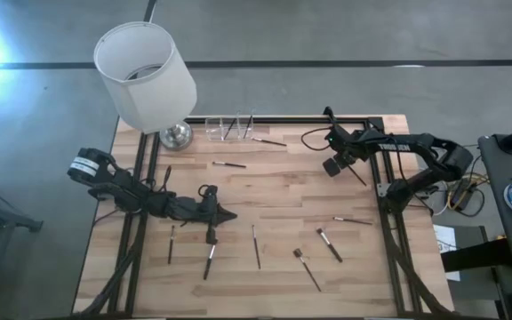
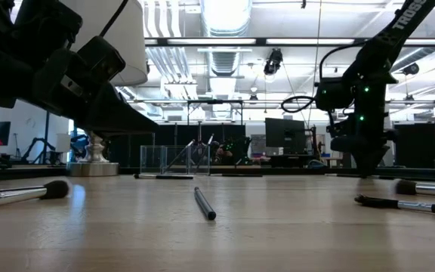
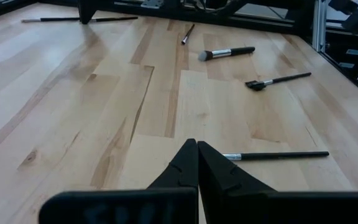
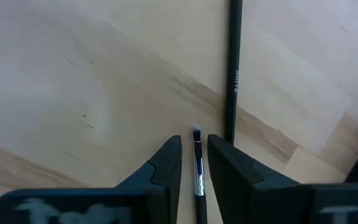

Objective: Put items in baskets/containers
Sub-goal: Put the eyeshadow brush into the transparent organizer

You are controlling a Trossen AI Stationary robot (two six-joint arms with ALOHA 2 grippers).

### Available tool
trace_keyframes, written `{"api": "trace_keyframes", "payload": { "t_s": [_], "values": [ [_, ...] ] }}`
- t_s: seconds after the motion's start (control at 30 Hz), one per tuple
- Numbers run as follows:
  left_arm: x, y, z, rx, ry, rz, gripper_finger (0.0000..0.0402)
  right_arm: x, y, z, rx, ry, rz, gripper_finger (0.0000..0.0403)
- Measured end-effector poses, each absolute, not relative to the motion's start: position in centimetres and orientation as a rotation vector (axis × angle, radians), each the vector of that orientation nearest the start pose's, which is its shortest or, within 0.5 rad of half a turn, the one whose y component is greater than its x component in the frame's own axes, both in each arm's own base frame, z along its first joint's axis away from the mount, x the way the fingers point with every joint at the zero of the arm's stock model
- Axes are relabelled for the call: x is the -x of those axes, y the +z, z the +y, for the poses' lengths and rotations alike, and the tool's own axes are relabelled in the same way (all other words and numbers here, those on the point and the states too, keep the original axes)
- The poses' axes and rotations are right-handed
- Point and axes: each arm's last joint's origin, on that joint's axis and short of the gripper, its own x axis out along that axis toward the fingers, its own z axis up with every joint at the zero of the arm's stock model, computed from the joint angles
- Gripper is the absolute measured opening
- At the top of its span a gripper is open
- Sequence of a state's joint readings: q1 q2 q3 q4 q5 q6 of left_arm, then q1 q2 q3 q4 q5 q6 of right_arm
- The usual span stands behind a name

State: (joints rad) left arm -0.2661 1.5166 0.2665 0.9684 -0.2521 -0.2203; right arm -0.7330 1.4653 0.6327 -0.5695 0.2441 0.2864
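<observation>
Brushes (image 1: 256, 246): nine loose on table (image 1: 274, 191)

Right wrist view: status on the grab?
Right gripper closing around a thin brush, on the table. Left gripper shut, empty, low over the table. Nothing blocking.

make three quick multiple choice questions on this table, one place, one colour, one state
1. Where is the clear holder? A on the floor; B beside the lamp base; C under the left arm.
2. What colour is the lampshade? A white; B red; C black.
3. How is the left gripper? A wide open; B shut on a brush; C shut, empty.
Answers: B, the high view shows it next to the base; A, the shade is plainly white; C, its wrist view shows it closed on nothing.
</observation>
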Motion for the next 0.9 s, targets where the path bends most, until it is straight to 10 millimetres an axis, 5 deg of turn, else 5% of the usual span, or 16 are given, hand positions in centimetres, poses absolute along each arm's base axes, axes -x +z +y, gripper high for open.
{"api": "trace_keyframes", "payload": {
  "t_s": [0.67,0.9],
  "values": [
    [-22.55,12.66,-5.4,0.151,0.017,0.275,0.0,-15.7,12.76,-15.9,-0.605,-0.991,1.244,0.0069],
    [-22.54,12.65,-5.4,0.151,0.017,0.276,0.0,-15.72,12.81,-15.83,-0.617,-0.953,1.244,0.0036]
  ]
}}
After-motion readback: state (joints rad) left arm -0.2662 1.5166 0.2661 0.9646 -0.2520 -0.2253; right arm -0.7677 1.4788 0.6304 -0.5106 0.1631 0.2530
